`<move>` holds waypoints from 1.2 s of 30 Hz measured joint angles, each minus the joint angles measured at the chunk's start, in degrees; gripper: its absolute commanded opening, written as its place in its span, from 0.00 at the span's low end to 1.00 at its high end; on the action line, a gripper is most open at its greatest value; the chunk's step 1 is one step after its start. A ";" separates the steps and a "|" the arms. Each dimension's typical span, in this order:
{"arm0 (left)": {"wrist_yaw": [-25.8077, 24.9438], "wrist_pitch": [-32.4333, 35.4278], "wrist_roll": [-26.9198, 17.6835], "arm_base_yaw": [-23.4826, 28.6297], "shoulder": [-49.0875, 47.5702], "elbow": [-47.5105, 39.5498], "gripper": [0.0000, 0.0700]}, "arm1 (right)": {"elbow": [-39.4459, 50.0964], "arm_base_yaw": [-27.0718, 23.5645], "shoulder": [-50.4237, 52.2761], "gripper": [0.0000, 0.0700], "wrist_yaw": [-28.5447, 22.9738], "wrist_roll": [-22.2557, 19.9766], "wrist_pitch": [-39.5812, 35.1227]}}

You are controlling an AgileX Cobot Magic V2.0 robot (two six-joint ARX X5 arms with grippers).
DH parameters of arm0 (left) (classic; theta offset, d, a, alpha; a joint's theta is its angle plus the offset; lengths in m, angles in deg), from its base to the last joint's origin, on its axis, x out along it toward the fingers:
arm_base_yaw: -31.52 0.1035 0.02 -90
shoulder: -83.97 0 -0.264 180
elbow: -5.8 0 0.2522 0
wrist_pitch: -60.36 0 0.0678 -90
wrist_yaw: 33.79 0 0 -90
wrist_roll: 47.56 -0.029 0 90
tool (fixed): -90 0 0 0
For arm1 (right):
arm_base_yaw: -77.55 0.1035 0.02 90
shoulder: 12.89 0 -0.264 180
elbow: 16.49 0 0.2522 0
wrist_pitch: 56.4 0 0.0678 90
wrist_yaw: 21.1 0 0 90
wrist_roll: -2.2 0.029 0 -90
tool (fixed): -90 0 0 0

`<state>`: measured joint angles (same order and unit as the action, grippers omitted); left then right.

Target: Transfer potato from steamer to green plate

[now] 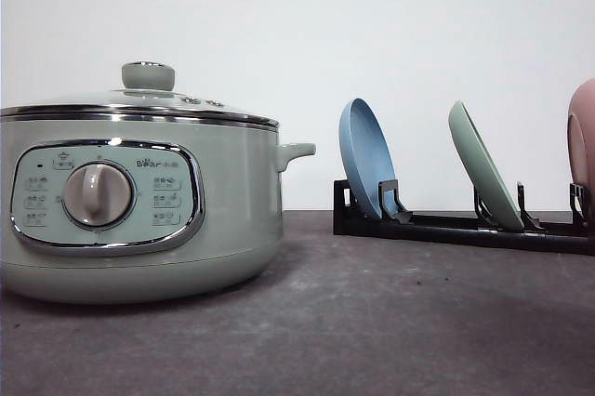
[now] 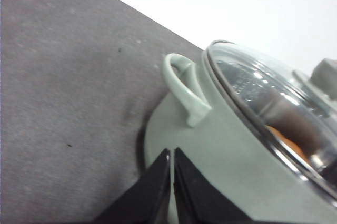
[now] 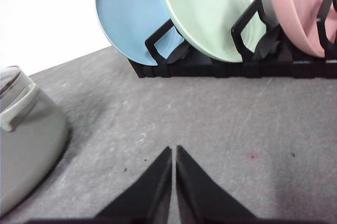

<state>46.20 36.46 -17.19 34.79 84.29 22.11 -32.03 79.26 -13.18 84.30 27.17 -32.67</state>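
Note:
The pale green steamer (image 1: 139,201) stands at the left of the table with its glass lid (image 1: 139,103) on. Through that lid (image 2: 274,108) an orange-brown patch of the potato (image 2: 287,140) shows inside the steamer (image 2: 221,145). The green plate (image 1: 483,165) leans on edge in a black rack (image 1: 446,227) at the back right. My left gripper (image 2: 172,153) is shut and empty, close beside the pot's side handle (image 2: 184,84). Over bare table, my right gripper (image 3: 174,150) is shut and empty, well short of the green plate (image 3: 210,13).
A blue plate (image 1: 364,159) and a pink dish (image 1: 583,140) also lean in the rack, on either side of the green plate. The steamer's edge (image 3: 26,145) lies to one side of my right gripper. Grey table (image 1: 390,322) stretches between pot and rack.

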 measured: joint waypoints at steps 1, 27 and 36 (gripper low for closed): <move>-0.47 -0.18 0.57 0.00 0.00 0.63 0.00 | -0.59 0.00 0.00 0.00 -0.02 0.28 0.10; -12.17 -19.58 -13.24 -0.02 25.58 40.42 0.00 | -38.26 0.00 -22.30 0.00 2.08 -10.47 14.91; -19.97 -32.21 -23.43 -1.19 36.38 50.86 0.00 | -53.18 0.00 -37.51 0.00 9.17 -20.91 31.36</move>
<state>26.23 4.25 -40.62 33.60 120.67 72.97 -85.21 79.26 -50.69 93.48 6.26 -1.31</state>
